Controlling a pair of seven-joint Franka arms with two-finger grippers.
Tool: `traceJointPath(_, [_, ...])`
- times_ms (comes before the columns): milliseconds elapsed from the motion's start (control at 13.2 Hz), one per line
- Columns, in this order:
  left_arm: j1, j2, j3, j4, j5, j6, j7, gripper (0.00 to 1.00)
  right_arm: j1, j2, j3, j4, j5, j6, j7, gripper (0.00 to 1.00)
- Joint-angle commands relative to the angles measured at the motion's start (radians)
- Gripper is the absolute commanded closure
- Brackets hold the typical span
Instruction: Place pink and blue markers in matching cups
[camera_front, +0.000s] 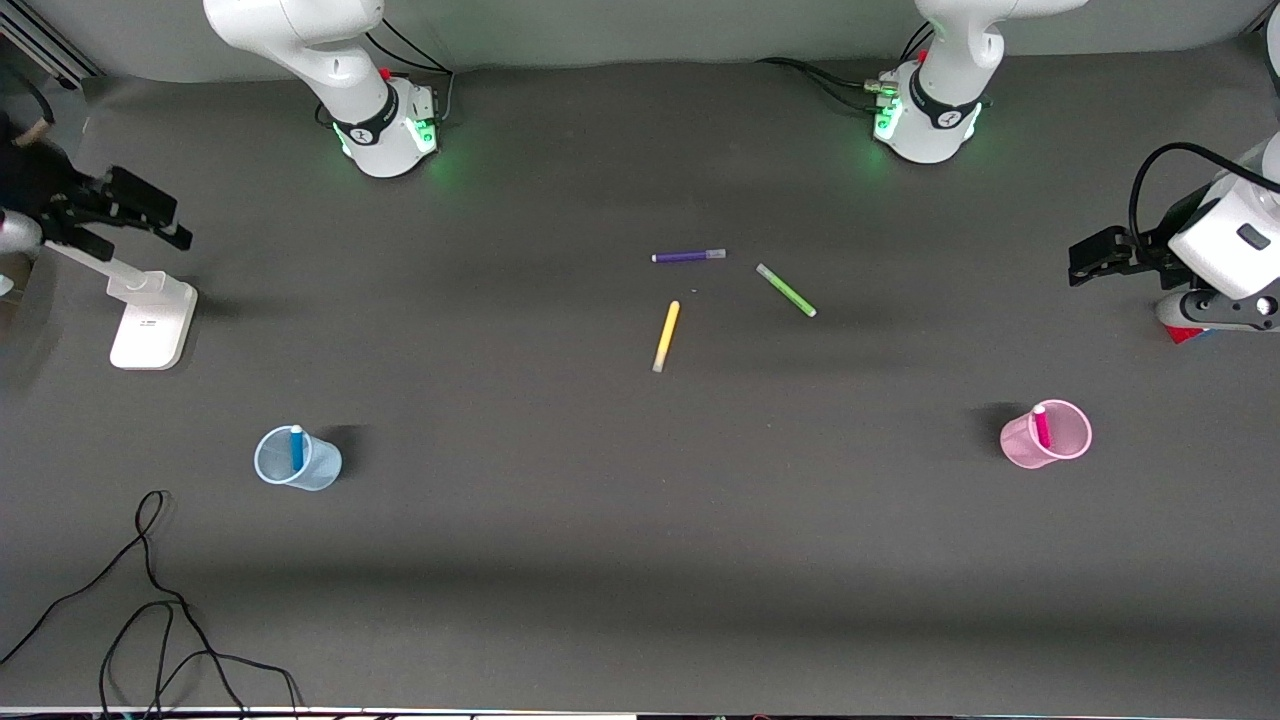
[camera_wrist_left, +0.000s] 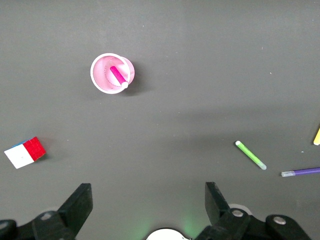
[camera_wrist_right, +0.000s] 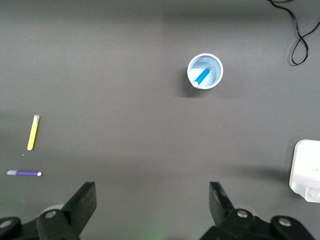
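The blue marker (camera_front: 296, 447) stands in the translucent light blue cup (camera_front: 297, 460) toward the right arm's end of the table. The pink marker (camera_front: 1042, 427) stands in the light pink cup (camera_front: 1046, 436) toward the left arm's end. My left gripper (camera_front: 1085, 260) is open and empty, high over the table's edge at the left arm's end; its wrist view shows the pink cup (camera_wrist_left: 112, 73) with the pink marker (camera_wrist_left: 118, 76). My right gripper (camera_front: 170, 225) is open and empty, high over the right arm's end; its wrist view shows the blue cup (camera_wrist_right: 205, 71) with the blue marker (camera_wrist_right: 201, 78).
A purple pen (camera_front: 688, 256), a light green pen (camera_front: 786, 290) and a yellow pen (camera_front: 666, 336) lie mid-table, farther from the front camera than the cups. A white stand (camera_front: 152, 320) and a black cable (camera_front: 150, 600) are at the right arm's end. A colour cube (camera_wrist_left: 25, 152) lies at the left arm's end.
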Motion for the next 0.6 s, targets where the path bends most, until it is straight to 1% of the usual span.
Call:
traceJointPath(0, [-0.009,-0.016,0.012,-0.005,-0.019,-0.004,0.003,0.0,0.019,-0.014,-0.008,-0.028,0.009,0.023,-0.018,0.0])
traceJointPath(227, [-0.008,-0.014,0.012,-0.005,-0.019,-0.007,0.003,0.0,0.018,0.028,-0.008,0.024,0.009,0.002,-0.017,0.0])
traceJointPath(529, [-0.008,-0.008,0.012,-0.004,-0.016,-0.008,0.013,0.0,0.018,0.032,-0.008,0.046,0.009,-0.012,-0.017,0.0])
